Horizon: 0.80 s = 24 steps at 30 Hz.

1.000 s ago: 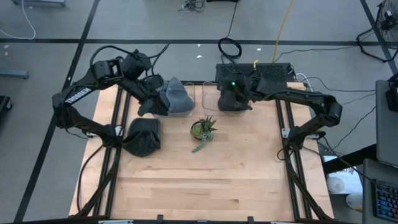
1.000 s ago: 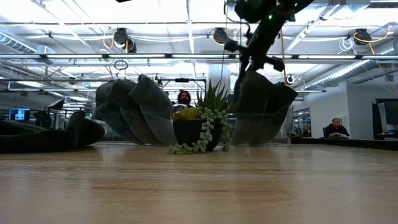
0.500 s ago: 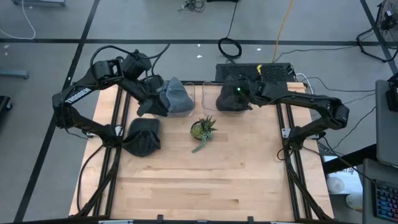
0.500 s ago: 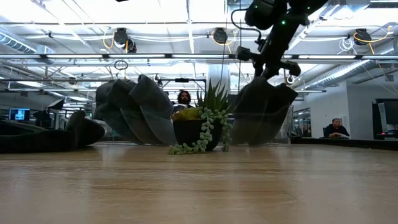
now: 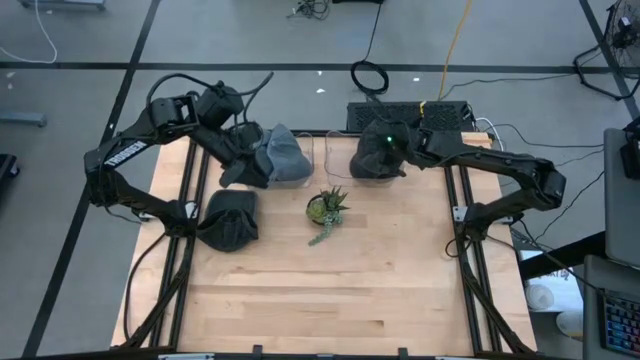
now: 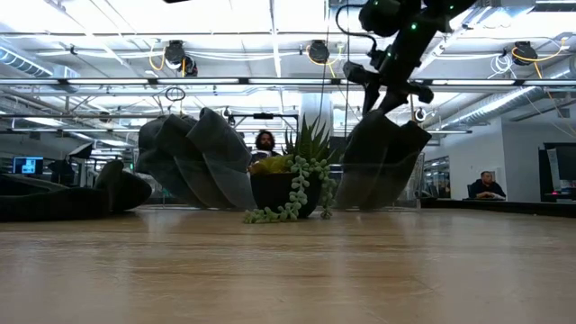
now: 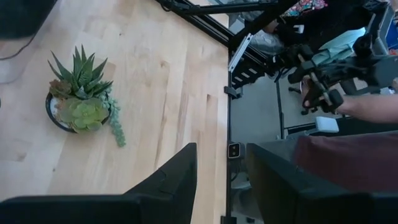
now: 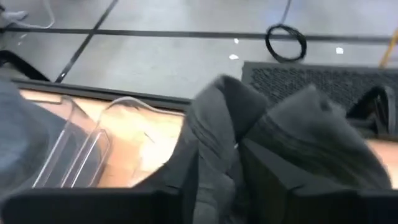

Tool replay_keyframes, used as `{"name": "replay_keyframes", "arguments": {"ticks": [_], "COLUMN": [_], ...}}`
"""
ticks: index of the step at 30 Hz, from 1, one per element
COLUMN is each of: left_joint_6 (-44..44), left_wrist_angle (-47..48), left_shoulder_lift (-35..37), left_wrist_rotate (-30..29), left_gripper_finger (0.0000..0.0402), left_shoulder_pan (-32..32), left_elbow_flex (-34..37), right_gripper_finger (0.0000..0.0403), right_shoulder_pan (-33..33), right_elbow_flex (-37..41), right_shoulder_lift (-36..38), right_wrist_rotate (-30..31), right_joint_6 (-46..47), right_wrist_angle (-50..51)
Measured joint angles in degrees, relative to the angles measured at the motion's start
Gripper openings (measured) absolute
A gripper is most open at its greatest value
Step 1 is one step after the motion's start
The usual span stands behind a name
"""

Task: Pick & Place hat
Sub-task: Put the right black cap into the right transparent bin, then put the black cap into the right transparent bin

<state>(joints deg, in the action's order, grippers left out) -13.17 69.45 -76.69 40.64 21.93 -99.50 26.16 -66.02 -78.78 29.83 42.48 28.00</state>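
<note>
A dark hat (image 5: 368,165) sits in a clear container (image 5: 336,145) at the table's far side, right of the middle. My right gripper (image 5: 384,152) hangs over its top, open, with the hat's raised fold (image 8: 219,118) showing between the fingers. A grey hat (image 5: 283,155) sits in a second clear container (image 5: 306,150) to the left. My left gripper (image 5: 238,170) stands open at that hat's left side with nothing between its fingers (image 7: 168,180). A third dark hat (image 5: 230,220) lies on the table at the left. My right gripper comes at the dark hat's top fold (image 8: 214,143) slanting down from the table's right. Its fingers (image 8: 273,180) stand on either side of the fold; whether they touch the cloth I cannot tell. The hat rests in its clear container.
A potted succulent (image 5: 327,208) with a trailing strand stands mid-table, just in front of the two containers. A black box (image 5: 440,115) sits behind the table's far edge. The near half of the wooden table (image 5: 330,290) is bare. People sit in the room beyond.
My right gripper has gone a little toward the table's right edge above the dark hat and has rolled at the wrist. The hat has stayed in its container.
</note>
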Motion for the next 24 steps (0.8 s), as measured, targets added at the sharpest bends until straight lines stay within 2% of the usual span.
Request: {"name": "replay_keyframes", "arguments": {"ticks": [6, 11, 18, 21, 24], "left_joint_6": [0.00, -0.03, -0.03, 1.79, 2.54], "left_wrist_angle": [1.03, 1.05, 1.72, 1.62, 2.67], "left_shoulder_lift": [0.00, 0.00, 0.00, 0.00, 0.00], "left_wrist_rotate": [0.00, -0.02, -0.04, -0.36, -2.22], "left_gripper_finger": [0.0145, 0.0145, 0.0145, 0.0145, 0.0145], "left_shoulder_pan": [-0.04, -0.09, -0.09, -0.09, -0.11], "left_elbow_flex": [0.00, 0.00, 0.00, 0.00, 0.00], "right_gripper_finger": [0.0182, 0.0215, 0.0221, 0.0218, 0.0219], "right_shoulder_pan": [0.06, -0.01, -0.01, -0.01, -0.03], "right_elbow_flex": [-0.02, -0.02, -0.04, -0.04, -0.04], "right_shoulder_lift": [3.55, 6.63, 7.60, 7.56, 7.56], "right_wrist_rotate": [-4.65, -10.77, -24.04, -31.27, -33.77], "right_joint_6": [-5.41, -11.70, -20.16, -20.65, -18.79], "right_wrist_angle": [-2.49, -10.57, -22.54, -24.51, -25.47]}}
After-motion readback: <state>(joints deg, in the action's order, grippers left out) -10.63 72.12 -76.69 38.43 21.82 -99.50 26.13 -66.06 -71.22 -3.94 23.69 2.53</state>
